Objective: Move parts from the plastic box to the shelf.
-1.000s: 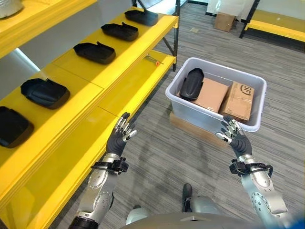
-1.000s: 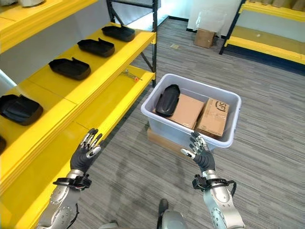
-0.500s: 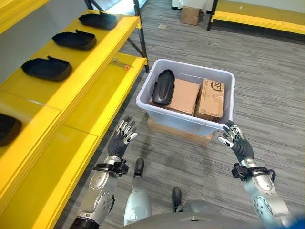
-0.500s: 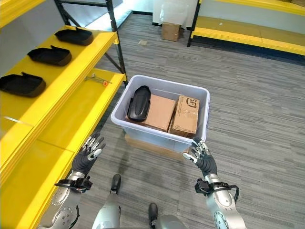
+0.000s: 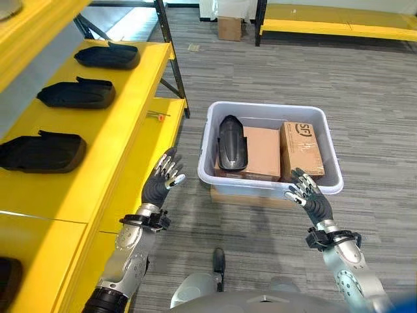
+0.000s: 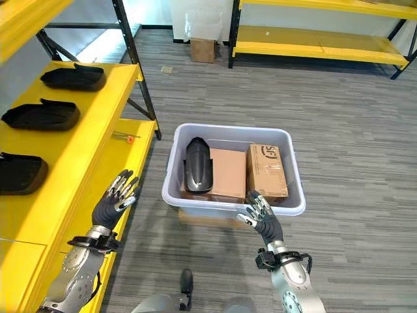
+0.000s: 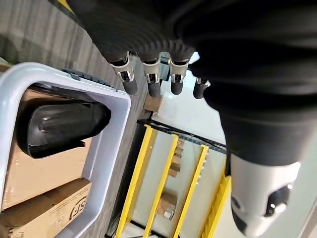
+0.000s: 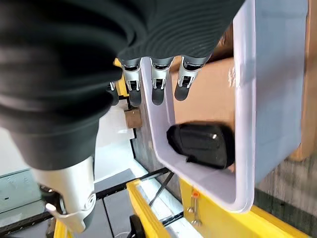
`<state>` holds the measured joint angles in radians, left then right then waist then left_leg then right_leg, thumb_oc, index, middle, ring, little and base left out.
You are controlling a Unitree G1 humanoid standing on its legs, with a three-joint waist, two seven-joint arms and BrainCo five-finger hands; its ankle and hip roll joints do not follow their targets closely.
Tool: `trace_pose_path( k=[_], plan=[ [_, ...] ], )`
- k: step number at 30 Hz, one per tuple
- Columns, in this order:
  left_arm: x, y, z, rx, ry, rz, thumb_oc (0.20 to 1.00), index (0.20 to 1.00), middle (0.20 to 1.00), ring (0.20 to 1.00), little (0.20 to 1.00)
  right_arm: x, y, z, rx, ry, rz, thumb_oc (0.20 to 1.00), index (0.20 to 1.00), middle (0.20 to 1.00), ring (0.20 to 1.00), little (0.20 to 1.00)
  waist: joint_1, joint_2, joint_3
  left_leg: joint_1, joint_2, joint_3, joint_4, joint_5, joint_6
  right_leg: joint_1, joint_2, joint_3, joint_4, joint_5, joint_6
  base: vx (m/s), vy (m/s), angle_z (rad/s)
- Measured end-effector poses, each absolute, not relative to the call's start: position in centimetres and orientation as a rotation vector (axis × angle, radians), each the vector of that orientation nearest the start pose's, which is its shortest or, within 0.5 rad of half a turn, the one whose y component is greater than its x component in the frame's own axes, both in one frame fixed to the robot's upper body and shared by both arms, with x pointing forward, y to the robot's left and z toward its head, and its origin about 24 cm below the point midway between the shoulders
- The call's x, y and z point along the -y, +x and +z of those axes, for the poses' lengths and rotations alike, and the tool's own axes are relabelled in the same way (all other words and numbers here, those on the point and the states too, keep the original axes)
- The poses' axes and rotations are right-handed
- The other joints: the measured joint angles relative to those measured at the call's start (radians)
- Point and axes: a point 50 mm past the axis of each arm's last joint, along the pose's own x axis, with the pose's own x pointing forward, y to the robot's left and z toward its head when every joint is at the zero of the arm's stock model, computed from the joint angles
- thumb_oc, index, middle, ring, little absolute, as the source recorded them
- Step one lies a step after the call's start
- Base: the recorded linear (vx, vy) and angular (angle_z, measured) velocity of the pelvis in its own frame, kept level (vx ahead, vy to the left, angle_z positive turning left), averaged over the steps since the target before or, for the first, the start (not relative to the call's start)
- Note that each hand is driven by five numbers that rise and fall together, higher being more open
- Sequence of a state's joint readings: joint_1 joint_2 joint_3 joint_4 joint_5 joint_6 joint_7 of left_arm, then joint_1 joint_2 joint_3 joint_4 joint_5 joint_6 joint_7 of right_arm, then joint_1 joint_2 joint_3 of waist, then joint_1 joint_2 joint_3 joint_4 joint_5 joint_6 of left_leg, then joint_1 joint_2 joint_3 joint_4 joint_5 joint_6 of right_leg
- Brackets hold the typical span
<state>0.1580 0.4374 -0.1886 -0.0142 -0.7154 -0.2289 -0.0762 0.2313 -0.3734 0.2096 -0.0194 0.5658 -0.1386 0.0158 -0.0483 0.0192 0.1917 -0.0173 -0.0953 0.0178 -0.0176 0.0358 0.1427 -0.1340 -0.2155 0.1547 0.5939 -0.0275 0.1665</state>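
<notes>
Right eye view shows the right hand [image 6: 262, 218] spread, empty, at the plastic box's [image 6: 294, 171] near rim; the left hand [image 6: 112, 205] spread beside the shelf [image 6: 78, 160]. One black part [image 6: 197, 164] lies on a carton [image 6: 266, 171].

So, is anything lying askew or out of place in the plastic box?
Nothing is damaged or spilled. The glossy black moulded part lies flat on a brown cardboard box inside the pale grey plastic box.

One black part [image 5: 231, 143] and two cardboard boxes [image 5: 301, 149] in the plastic box [image 5: 269, 186]; three, perhaps four, parts [image 5: 77, 93] on the shelf [image 5: 124, 111].
</notes>
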Motion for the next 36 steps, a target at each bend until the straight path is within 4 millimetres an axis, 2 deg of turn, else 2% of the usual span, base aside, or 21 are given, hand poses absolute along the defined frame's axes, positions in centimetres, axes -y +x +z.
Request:
trace_pose_path(
  k=[2,4,5,6,7,8,9,10,11,12,16,19,21,23,25,28,30,31,34,35,36],
  plan=[
    [-19.9,21.5,3.3,-0.001,-0.297,-0.138,1.000,1.000,1.000,1.000,1.000,18.3,19.8,0.7,-0.153,0.227,0.115,1.000,1.000,1.000,1.000,1.000,0.000,0.011,-0.002,0.008,-0.007,0.017,0.005,-0.004,0.004,-0.059,-0.023,-0.051,0.061,-0.051,-0.020,0.15,0.143,-0.21],
    [-20.2,21.4,3.2,-0.002,-0.282,-0.119,1.000,1.000,1.000,1.000,1.000,18.0,19.8,0.6,-0.160,0.237,0.121,1.000,1.000,1.000,1.000,1.000,0.003,0.014,0.003,0.019,0.000,0.037,0.002,-0.027,0.020,-0.098,-0.044,-0.160,-0.027,-0.067,-0.028,0.18,0.002,-0.49],
    [-20.3,21.2,3.1,-0.008,-0.282,-0.112,1.000,1.000,1.000,1.000,1.000,17.5,19.9,0.6,-0.160,0.243,0.138,1.000,1.000,1.000,1.000,1.000,0.005,0.017,0.002,0.022,0.012,0.057,-0.001,-0.036,0.000,-0.110,-0.036,-0.241,-0.132,-0.076,-0.042,0.15,-0.094,-0.66],
    [-20.5,21.2,3.1,-0.008,-0.278,-0.107,1.000,1.000,1.000,1.000,1.000,17.2,20.0,0.6,-0.160,0.243,0.152,1.000,1.000,1.000,1.000,1.000,0.005,0.013,0.003,0.022,0.023,0.073,-0.004,-0.041,-0.010,-0.117,-0.011,-0.265,-0.249,-0.069,-0.038,0.10,-0.075,-0.61],
    [-20.9,21.1,3.1,-0.006,-0.274,-0.092,1.000,1.000,1.000,1.000,1.000,17.0,20.1,0.7,-0.157,0.244,0.162,1.000,1.000,1.000,1.000,1.000,0.010,-0.002,0.001,0.024,0.025,0.092,-0.016,-0.037,-0.024,-0.131,-0.001,-0.316,-0.341,-0.040,-0.022,0.18,-0.202,-0.34],
    [-21.0,20.9,2.9,-0.013,-0.275,-0.083,1.000,1.000,1.000,1.000,1.000,17.3,20.0,0.6,-0.160,0.243,0.148,1.000,1.000,1.000,1.000,1.000,0.002,-0.031,-0.002,0.041,0.016,0.097,-0.027,-0.042,-0.036,-0.114,-0.002,-0.393,-0.489,0.040,-0.038,0.17,-0.214,-0.11],
    [-21.0,20.5,2.6,-0.028,-0.280,-0.077,1.000,1.000,1.000,1.000,1.000,17.3,20.0,0.5,-0.163,0.242,0.146,1.000,1.000,1.000,1.000,1.000,-0.003,-0.037,-0.006,0.051,0.015,0.086,-0.036,-0.044,-0.045,-0.100,0.000,-0.390,-0.516,0.075,-0.049,0.23,-0.317,0.48],
    [-20.7,20.0,2.1,-0.040,-0.303,-0.068,1.000,1.000,1.000,1.000,1.000,17.4,19.3,0.1,-0.185,0.247,0.137,1.000,1.000,1.000,1.000,1.000,-0.013,-0.039,-0.017,0.072,0.031,0.049,-0.037,-0.051,-0.068,-0.022,0.044,-0.287,-0.572,0.105,-0.058,0.10,-0.160,0.61],
    [-20.8,19.5,2.0,-0.052,-0.299,-0.064,1.000,1.000,1.000,1.000,1.000,17.4,18.9,-0.2,-0.200,0.250,0.137,1.000,1.000,1.000,1.000,1.000,-0.007,-0.057,-0.030,0.079,0.034,0.040,-0.037,-0.056,-0.080,0.018,0.056,-0.271,-0.602,0.126,-0.073,0.17,-0.232,0.41],
    [-20.8,19.2,1.8,-0.058,-0.306,-0.057,1.000,1.000,1.000,1.000,1.000,17.6,18.8,-0.4,-0.208,0.245,0.132,1.000,1.000,1.000,1.000,1.000,0.014,-0.057,-0.033,0.079,0.047,0.044,-0.031,-0.066,-0.098,0.034,0.074,-0.277,-0.624,0.158,-0.099,0.10,-0.129,0.04],
    [-20.6,19.4,2.0,-0.049,-0.310,-0.068,1.000,1.000,1.000,1.000,1.000,18.6,19.7,0.4,-0.179,0.210,0.129,1.000,1.000,1.000,1.000,1.000,0.005,-0.031,-0.033,0.066,0.113,0.024,0.021,-0.088,-0.149,0.077,0.134,-0.307,-0.650,0.132,-0.130,0.09,-0.192,0.20],
    [-20.4,20.2,2.5,-0.022,-0.311,-0.082,1.000,1.000,1.000,1.000,1.000,19.3,19.8,0.6,-0.167,0.219,0.100,1.000,1.000,1.000,1.000,1.000,0.010,-0.034,-0.027,-0.008,0.139,0.011,0.178,-0.134,-0.195,0.092,0.166,-0.323,-0.654,0.100,-0.166,0.02,-0.157,0.18],
    [-20.2,21.1,3.3,0.013,-0.305,-0.101,1.000,1.000,1.000,1.000,1.000,19.9,19.7,0.5,-0.172,0.217,0.080,1.000,1.000,1.000,1.000,1.000,0.015,-0.058,0.010,-0.165,0.132,-0.024,0.497,-0.130,-0.245,0.091,0.156,-0.331,-0.642,0.078,-0.192,0.02,-0.014,0.18],
    [-20.1,20.5,2.8,-0.011,-0.311,-0.095,1.000,1.000,1.000,1.000,1.000,20.0,19.6,0.4,-0.177,0.217,0.075,1.000,1.000,1.000,1.000,1.000,0.023,-0.062,0.016,-0.227,0.141,-0.077,0.593,-0.130,-0.252,0.092,0.157,-0.327,-0.622,0.065,-0.208,0.07,0.066,-0.10],
    [-20.2,20.4,2.6,-0.020,-0.308,-0.094,1.000,1.000,1.000,1.000,1.000,20.0,19.6,0.5,-0.172,0.218,0.072,1.000,1.000,1.000,1.000,1.000,0.011,-0.054,0.019,-0.206,0.197,-0.080,0.465,-0.130,-0.250,0.079,0.167,-0.338,-0.621,0.065,-0.222,0.13,0.158,-0.05],
    [-19.9,21.3,2.9,0.000,-0.314,-0.101,1.000,1.000,1.000,1.000,1.000,20.7,20.0,0.9,-0.150,0.216,0.036,1.000,1.000,1.000,1.000,1.000,0.003,-0.061,0.048,-0.130,0.385,-0.088,0.071,-0.079,-0.272,0.067,0.167,-0.314,-0.608,0.064,-0.226,0.11,0.226,-0.07],
    [-19.7,21.5,2.9,0.001,-0.325,-0.097,1.000,1.000,1.000,1.000,1.000,21.4,20.1,1.0,-0.143,0.203,0.009,1.000,1.000,1.000,1.000,1.000,-0.003,-0.031,0.045,-0.103,0.480,-0.051,-0.032,-0.027,-0.329,0.068,0.179,-0.313,-0.607,0.052,-0.181,0.20,0.328,-0.21],
    [-19.5,21.5,2.8,0.004,-0.339,-0.094,1.000,1.000,1.000,1.000,1.000,21.8,20.1,1.0,-0.147,0.189,-0.001,1.000,1.000,1.000,1.000,1.000,-0.012,-0.008,0.042,-0.076,0.496,0.002,-0.068,0.003,-0.330,0.081,0.174,-0.302,-0.626,0.061,-0.163,0.25,0.296,-0.31],
    [-19.3,21.2,2.6,-0.004,-0.352,-0.098,1.000,1.000,1.000,1.000,1.000,22.0,19.9,1.0,-0.154,0.176,0.005,1.000,1.000,1.000,1.000,1.000,-0.014,0.041,0.028,0.008,0.425,-0.004,-0.081,0.024,-0.315,0.144,0.159,-0.274,-0.688,0.100,-0.111,0.15,0.209,-0.34],
    [-19.5,21.1,2.8,0.006,-0.341,-0.106,1.000,1.000,1.000,1.000,1.000,22.0,19.6,0.6,-0.168,0.185,0.001,1.000,1.000,1.000,1.000,1.000,-0.011,0.060,0.012,0.025,0.403,-0.011,-0.077,0.031,-0.348,0.144,0.144,-0.262,-0.688,0.102,-0.087,0.09,0.152,-0.26],
    [-19.9,21.1,3.0,0.010,-0.327,-0.099,1.000,1.000,1.000,1.000,1.000,21.2,19.4,0.2,-0.183,0.212,0.011,1.000,1.000,1.000,1.000,1.000,-0.008,0.027,0.007,0.031,0.360,0.002,-0.077,0.034,-0.324,0.145,0.106,-0.254,-0.688,0.115,-0.081,0.12,0.219,-0.10]
  ],
)
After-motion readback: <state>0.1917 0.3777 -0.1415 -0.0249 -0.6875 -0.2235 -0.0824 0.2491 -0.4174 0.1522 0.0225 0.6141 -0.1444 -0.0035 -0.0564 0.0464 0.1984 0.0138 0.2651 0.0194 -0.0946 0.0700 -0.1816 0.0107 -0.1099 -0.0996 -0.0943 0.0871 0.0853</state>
